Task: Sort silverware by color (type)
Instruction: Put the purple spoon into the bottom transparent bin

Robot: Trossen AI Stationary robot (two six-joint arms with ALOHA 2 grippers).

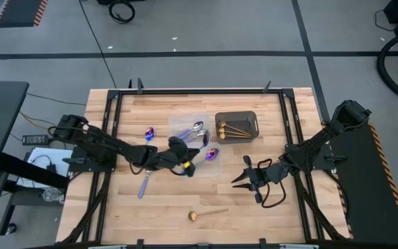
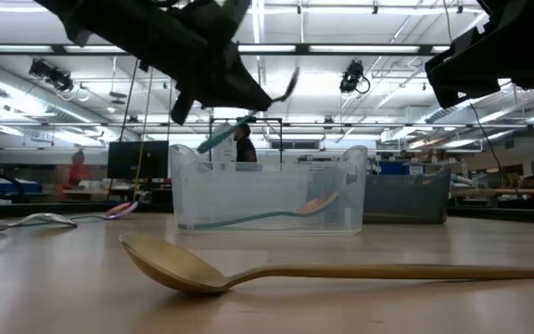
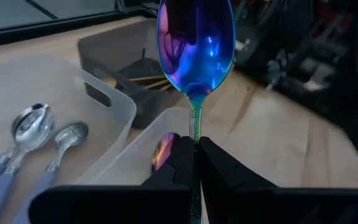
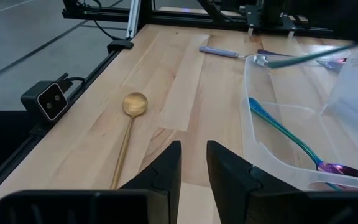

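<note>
Left gripper [image 3: 196, 163] is pinched tight on the thin neck of a purple spoon [image 3: 196, 46], bowl sticking out, hovering over the clear tub [image 1: 209, 164] mid-table where another purple spoon [image 4: 294, 144] already lies. These look light, stiff and slick, so a grip on the flat handle probably beats the rounded bowl. Right gripper [image 4: 193, 163] waits with a narrow gap, just right of the table's middle. A gold spoon [image 1: 206, 214] sits loose by the front edge; a blue-handled spoon [image 1: 144, 184] lies left of the tubs.
</note>
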